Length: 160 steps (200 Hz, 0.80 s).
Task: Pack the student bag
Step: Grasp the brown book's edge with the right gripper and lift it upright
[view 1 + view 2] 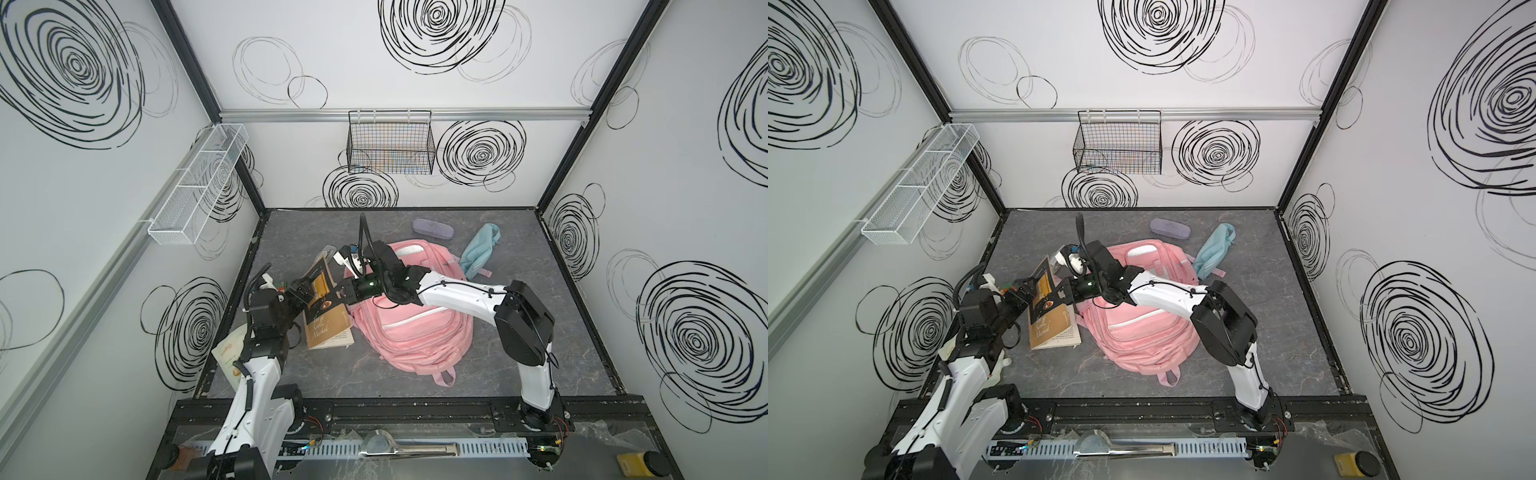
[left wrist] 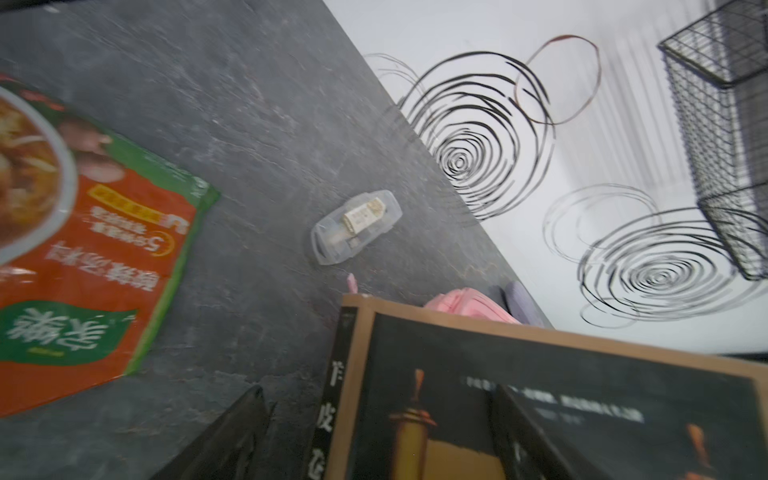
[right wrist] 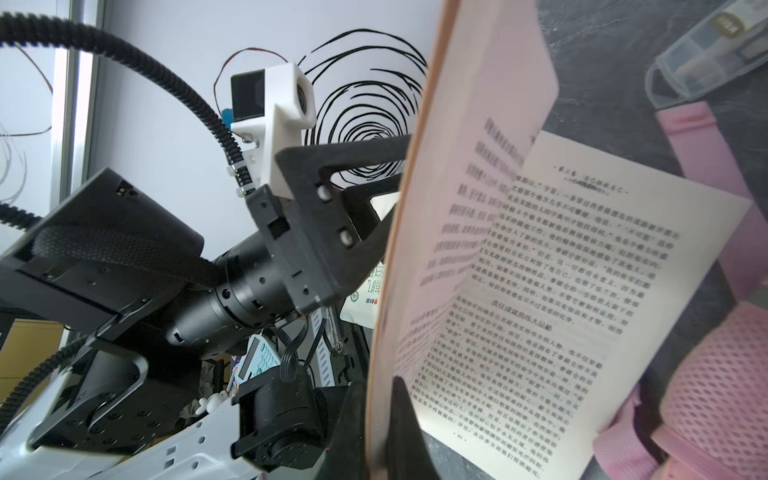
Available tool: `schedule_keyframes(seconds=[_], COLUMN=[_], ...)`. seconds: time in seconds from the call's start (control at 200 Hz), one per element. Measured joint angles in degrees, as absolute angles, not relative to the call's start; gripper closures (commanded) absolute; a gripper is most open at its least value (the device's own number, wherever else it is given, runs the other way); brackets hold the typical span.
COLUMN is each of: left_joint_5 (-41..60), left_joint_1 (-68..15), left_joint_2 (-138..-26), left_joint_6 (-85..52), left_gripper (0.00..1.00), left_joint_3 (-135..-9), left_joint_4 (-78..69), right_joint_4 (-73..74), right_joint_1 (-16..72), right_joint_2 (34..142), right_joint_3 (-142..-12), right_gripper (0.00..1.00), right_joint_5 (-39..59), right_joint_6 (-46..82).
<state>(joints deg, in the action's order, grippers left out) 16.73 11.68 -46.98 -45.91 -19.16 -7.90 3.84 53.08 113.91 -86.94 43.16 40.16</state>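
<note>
The pink student bag lies flat mid-table in both top views. To its left lies an open book with its dark front cover raised. My right gripper reaches across the bag and is shut on that cover's edge; printed pages lie open under it. My left gripper is open at the cover's outer face, holding nothing. Its fingers point at the cover from outside.
A clear plastic case lies behind the book, and a red-green soup packet by the left arm. A purple glasses case and light-blue pouch lie behind the bag. A black wire basket and white mesh shelf hang on the walls.
</note>
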Motion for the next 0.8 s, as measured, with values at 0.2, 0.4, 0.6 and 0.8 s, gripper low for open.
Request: schedule_keyframes(seconds=[0.2,0.4,0.6,0.8], left_joint_5=[25.67,31.62,35.48,37.56], left_joint_1=[11.81,11.73,11.66,11.62], left_joint_2=[-49.82,-52.86,-56.1,-59.77], left_joint_6=[-47.57,-48.66,-50.22,-50.96], left_gripper=[0.25,0.42,0.4,0.72], left_joint_3=[-16.01,-15.2,-14.9,-14.9], left_joint_4=[-15.25,-19.18,-21.23,-22.37], right_joint_4=[5.54,7.68,8.45,8.43], right_joint_1=[50.87,49.1,48.21,47.86], right_joint_2=[111.31,108.64,108.49,108.49], right_joint_3=[-80.95,-77.56,-76.51,-75.75], right_gripper=[1.0,1.0,1.0,1.0], right_joint_5=[43.79,44.82,45.21,45.25], right_joint_6=[40.53,41.23,41.63,42.06])
